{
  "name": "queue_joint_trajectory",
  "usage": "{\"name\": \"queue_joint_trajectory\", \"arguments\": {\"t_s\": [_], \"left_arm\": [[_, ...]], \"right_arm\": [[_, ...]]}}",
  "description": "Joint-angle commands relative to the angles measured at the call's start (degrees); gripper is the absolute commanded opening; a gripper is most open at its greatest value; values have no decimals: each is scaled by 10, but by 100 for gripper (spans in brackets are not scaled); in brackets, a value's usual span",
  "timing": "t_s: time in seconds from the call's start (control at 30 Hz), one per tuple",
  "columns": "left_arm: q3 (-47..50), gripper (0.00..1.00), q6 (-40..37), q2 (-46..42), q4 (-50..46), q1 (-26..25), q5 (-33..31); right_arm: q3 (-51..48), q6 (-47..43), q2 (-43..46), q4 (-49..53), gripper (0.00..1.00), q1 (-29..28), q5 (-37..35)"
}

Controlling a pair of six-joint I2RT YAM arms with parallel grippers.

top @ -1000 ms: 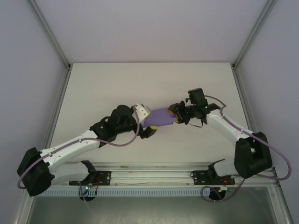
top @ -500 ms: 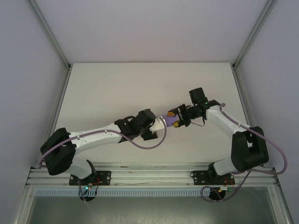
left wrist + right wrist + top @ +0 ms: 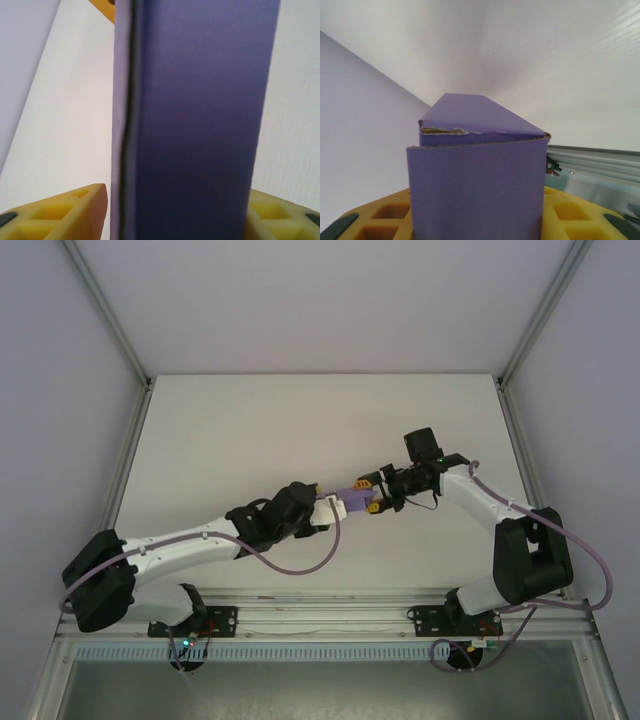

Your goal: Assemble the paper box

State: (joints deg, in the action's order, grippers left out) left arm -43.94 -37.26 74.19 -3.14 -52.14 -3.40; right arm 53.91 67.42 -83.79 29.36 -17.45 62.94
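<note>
The paper box (image 3: 356,496), a small lavender-purple card box, hangs above the middle of the white table (image 3: 250,430), held between both arms. My left gripper (image 3: 335,506) grips its near-left end. In the left wrist view the box (image 3: 195,125) fills the space between the yellow fingers (image 3: 60,215), the right one touching and the left one at its edge. My right gripper (image 3: 376,498) is shut on the far-right end. In the right wrist view the box (image 3: 475,185) stands between the yellow pads (image 3: 570,210), showing a torn upper flap edge (image 3: 445,131).
Grey enclosure walls and aluminium posts (image 3: 110,330) border the table on three sides. A metal rail (image 3: 320,615) with both arm bases runs along the near edge. Loose cables (image 3: 300,562) droop beside each arm.
My left arm swung in and turned its wrist end-on to the box, and its jaws closed from wide open onto it. The right gripper kept its grip, shifting slightly.
</note>
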Motion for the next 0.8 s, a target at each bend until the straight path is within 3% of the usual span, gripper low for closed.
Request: {"name": "queue_joint_trajectory", "arguments": {"t_s": [0.0,0.37,0.57,0.77], "left_arm": [[8,53,-15,-22,19,5,2],[-8,36,-25,-26,-5,9,16],[-11,30,-26,-35,-19,15,31],[-23,29,-16,-27,-77,39,86]], "right_arm": [[6,-26,12,45,31,-5,45],[24,-83,20,91,40,-5,58],[33,-119,19,117,70,-4,37],[92,-240,18,179,96,40,-110]]}}
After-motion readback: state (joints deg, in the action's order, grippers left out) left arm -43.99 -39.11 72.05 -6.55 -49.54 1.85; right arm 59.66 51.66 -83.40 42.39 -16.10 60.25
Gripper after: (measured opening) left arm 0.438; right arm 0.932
